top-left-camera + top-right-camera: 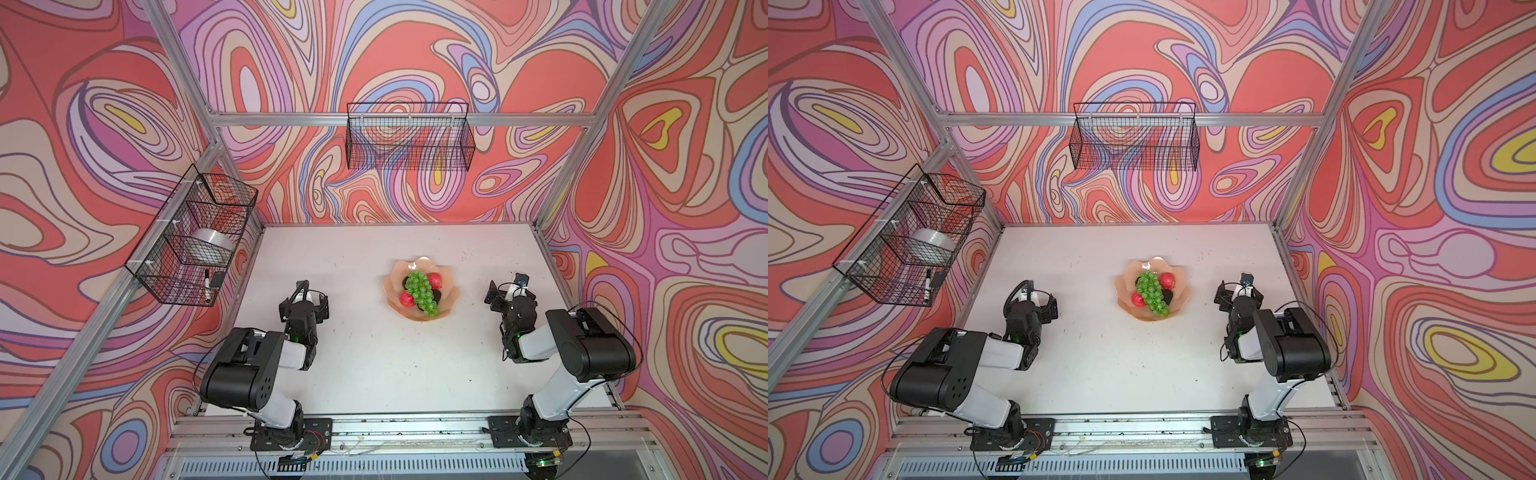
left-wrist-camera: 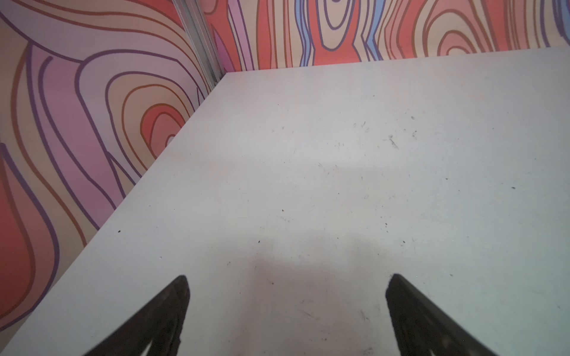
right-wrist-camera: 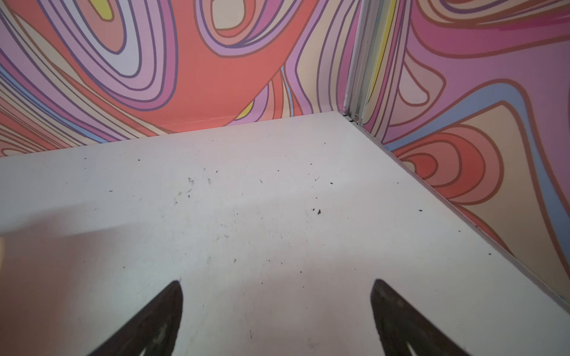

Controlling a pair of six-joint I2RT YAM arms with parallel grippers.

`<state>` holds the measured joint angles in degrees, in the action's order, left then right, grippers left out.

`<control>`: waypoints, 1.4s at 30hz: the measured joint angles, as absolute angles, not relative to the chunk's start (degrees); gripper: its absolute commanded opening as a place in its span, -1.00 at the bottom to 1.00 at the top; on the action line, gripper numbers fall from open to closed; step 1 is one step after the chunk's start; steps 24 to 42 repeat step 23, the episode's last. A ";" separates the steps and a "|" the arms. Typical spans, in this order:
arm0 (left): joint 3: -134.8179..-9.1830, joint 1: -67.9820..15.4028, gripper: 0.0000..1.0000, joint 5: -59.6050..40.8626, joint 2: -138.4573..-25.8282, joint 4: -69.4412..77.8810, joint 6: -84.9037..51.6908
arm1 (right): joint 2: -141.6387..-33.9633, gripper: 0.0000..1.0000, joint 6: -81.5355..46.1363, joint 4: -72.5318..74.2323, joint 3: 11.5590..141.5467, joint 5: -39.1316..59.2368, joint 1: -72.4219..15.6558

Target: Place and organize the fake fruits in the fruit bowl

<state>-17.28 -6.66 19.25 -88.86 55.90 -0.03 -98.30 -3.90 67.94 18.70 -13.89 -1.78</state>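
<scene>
The peach-pink fruit bowl [image 1: 454, 291] [image 1: 1120, 291] sits right of the table's middle in both top views. Inside it a bunch of green grapes [image 1: 422, 293] [image 1: 1152, 291] lies across two red apples [image 1: 435, 280] [image 1: 407, 298] and two dark avocados [image 1: 404, 284] [image 1: 436, 296]. My left gripper [image 1: 304, 302] [image 2: 288, 277] stands open over bare table, well left of the bowl. On the bowl's right, my right gripper [image 1: 510, 291] [image 3: 277, 282] is open too, apart from the bowl. Neither wrist view shows any fruit between the fingers.
A black wire basket [image 1: 409, 137] hangs on the back wall. Another wire basket [image 1: 195, 237] on the left wall holds a tape roll [image 1: 210, 245] and a marker [image 1: 206, 284]. Aluminium frame posts and patterned walls close in the white table [image 1: 374, 365].
</scene>
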 measured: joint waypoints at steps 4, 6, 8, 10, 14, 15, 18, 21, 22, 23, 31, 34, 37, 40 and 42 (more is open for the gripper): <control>-19.09 -6.39 1.00 18.74 -88.92 55.83 -0.03 | -98.28 0.97 -3.90 68.18 19.09 -14.17 -1.78; -19.14 -6.31 1.00 18.63 -88.95 55.90 -0.01 | -98.28 0.97 -3.90 68.03 19.25 -14.17 -1.78; -19.14 -6.31 1.00 18.52 -88.97 55.79 -0.03 | -98.28 0.97 -3.88 66.87 20.14 -14.22 -1.78; -19.14 -6.31 1.00 18.41 -88.97 55.75 -0.01 | -98.28 0.97 -3.88 64.55 21.87 -14.31 -1.78; -19.14 -6.31 1.00 18.39 -88.97 55.72 -0.01 | -98.26 0.97 -3.88 61.34 25.17 -14.31 -1.80; -19.14 -6.31 1.00 18.39 -88.97 55.75 -0.03 | -98.26 0.96 -3.88 60.93 25.39 -14.31 -1.80; -19.14 -6.31 1.00 18.37 -88.97 55.75 -0.01 | -98.26 0.97 -3.88 59.42 25.41 -14.31 -1.80; -19.14 -6.31 1.00 18.26 -88.97 55.75 -0.01 | -98.28 0.97 -3.88 58.59 25.41 -14.31 -1.80; -19.14 -6.31 1.00 18.24 -88.97 55.75 -0.03 | -98.28 0.97 -3.88 58.43 25.41 -14.31 -1.80; -19.14 -6.31 1.00 18.22 -88.97 55.75 -0.01 | -98.28 0.96 -3.86 58.41 25.41 -14.31 -1.80; -19.14 -6.31 1.00 18.22 -88.97 55.75 -0.01 | -98.28 0.96 -3.86 58.41 25.41 -14.31 -1.80; -19.14 -6.31 1.00 18.22 -88.97 55.75 -0.01 | -98.28 0.96 -3.86 58.41 25.41 -14.31 -1.80; -19.14 -6.31 1.00 18.22 -88.97 55.75 -0.01 | -98.28 0.96 -3.86 58.41 25.41 -14.31 -1.80; -19.14 -6.31 1.00 18.22 -88.97 55.75 -0.01 | -98.28 0.96 -3.86 58.41 25.41 -14.31 -1.80; -19.14 -6.31 1.00 18.22 -88.97 55.75 -0.01 | -98.28 0.96 -3.86 58.41 25.41 -14.31 -1.80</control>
